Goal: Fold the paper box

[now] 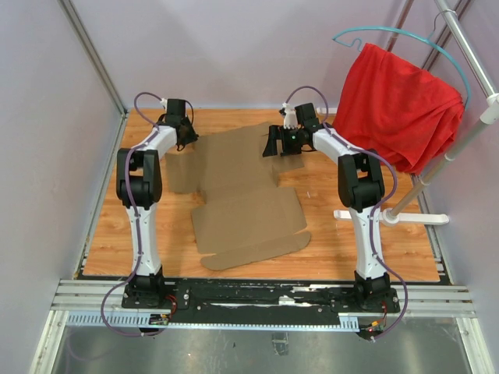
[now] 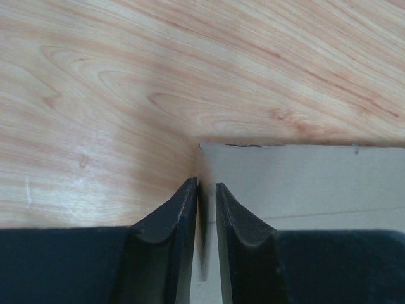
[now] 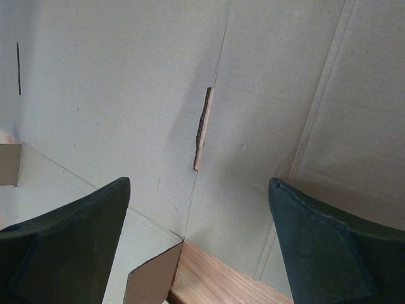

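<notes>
Cardboard, one plain brown die-cut sheet: the paper box (image 1: pixel 242 202) lies unfolded and flat mid-table (image 1: pixel 327 234) between the two arms, flaps and creases showing, with two slits visible in the right wrist view. Left gripper (image 2: pixel 207 187) is nearly closed, a thin gap at the sheet's far-left corner edge; right gripper (image 3: pixel 199 183) is spread wide above the far panel. One red cloth (image 1: pixel 398 105) hangs at right.

- The paper box (image 1: pixel 242 195) is plain brown corrugated cardboard, unprinted (a die-cut sheet, not yet box-shaped).
- It lies opened out on the wooden table (image 1: pixel 351 241), reaching from the far middle toward the near edge.
- Creases cross its panels, and a narrow slot (image 3: pixel 202 130) is cut along one crease.
- Its nearest flap (image 1: pixel 253 251) lies flat, with rounded corners.
</notes>
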Tool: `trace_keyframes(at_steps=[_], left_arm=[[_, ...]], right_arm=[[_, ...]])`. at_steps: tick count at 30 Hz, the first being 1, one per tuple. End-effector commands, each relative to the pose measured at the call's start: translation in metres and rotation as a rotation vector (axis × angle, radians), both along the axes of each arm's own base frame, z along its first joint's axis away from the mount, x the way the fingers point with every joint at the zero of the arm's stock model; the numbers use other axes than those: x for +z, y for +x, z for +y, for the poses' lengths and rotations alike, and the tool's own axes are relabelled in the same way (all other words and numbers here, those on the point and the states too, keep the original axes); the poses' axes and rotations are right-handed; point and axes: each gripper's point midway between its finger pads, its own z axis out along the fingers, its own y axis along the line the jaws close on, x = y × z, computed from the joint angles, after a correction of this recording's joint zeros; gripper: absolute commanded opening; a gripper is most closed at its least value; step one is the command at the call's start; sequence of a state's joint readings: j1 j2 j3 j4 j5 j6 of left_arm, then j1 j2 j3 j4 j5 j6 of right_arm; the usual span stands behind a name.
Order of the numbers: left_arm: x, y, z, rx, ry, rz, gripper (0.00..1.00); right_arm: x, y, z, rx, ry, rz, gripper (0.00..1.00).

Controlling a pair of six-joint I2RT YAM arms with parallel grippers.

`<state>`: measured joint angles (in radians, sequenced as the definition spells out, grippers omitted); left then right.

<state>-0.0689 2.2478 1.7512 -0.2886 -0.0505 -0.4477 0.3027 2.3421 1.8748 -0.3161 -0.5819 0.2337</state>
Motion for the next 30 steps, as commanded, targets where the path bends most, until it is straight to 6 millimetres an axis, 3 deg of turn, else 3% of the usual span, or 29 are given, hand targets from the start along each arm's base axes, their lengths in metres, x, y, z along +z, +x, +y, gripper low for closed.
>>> trace_keyframes(at_steps=[1, 4, 5, 6, 7, 12, 17, 23, 27, 30], left_arm=[[-0.003, 0.000, 0.011, 0.030, 0.093, 0.033, 0.20], [-0.005, -0.002, 0.011, 0.025, 0.107, 0.053, 0.01], [-0.005, -0.003, 0.011, 0.024, 0.111, 0.058, 0.00], [-0.004, -0.005, 0.011, 0.019, 0.115, 0.060, 0.00], [-0.001, -0.007, 0.010, 0.011, 0.117, 0.060, 0.00], [0.018, -0.020, 0.001, -0.044, 0.111, 0.049, 0.00], [0.026, -0.046, -0.013, -0.124, 0.101, 0.076, 0.00], [0.043, -0.073, -0.024, -0.179, 0.117, 0.073, 0.00], [0.045, -0.082, -0.038, -0.229, 0.109, 0.080, 0.00], [0.044, -0.085, -0.046, -0.255, 0.104, 0.089, 0.00]], right_arm=[[-0.024, -0.012, 0.006, 0.015, -0.047, 0.059, 0.91], [-0.020, -0.012, 0.004, 0.007, -0.057, 0.059, 0.91], [-0.018, -0.012, 0.003, 0.003, -0.061, 0.056, 0.91], [-0.016, -0.012, 0.001, 0.007, -0.070, 0.045, 0.80], [-0.012, -0.013, 0.000, 0.005, -0.075, 0.038, 0.76], [0.014, -0.015, -0.009, -0.017, -0.108, 0.010, 0.76], [0.049, -0.013, -0.026, -0.045, -0.161, -0.032, 0.79], [0.083, 0.005, -0.039, -0.053, -0.124, -0.090, 0.82], [0.086, 0.020, -0.036, -0.013, -0.116, -0.111, 0.83], [0.076, 0.031, -0.034, -0.019, -0.117, -0.106, 0.82]])
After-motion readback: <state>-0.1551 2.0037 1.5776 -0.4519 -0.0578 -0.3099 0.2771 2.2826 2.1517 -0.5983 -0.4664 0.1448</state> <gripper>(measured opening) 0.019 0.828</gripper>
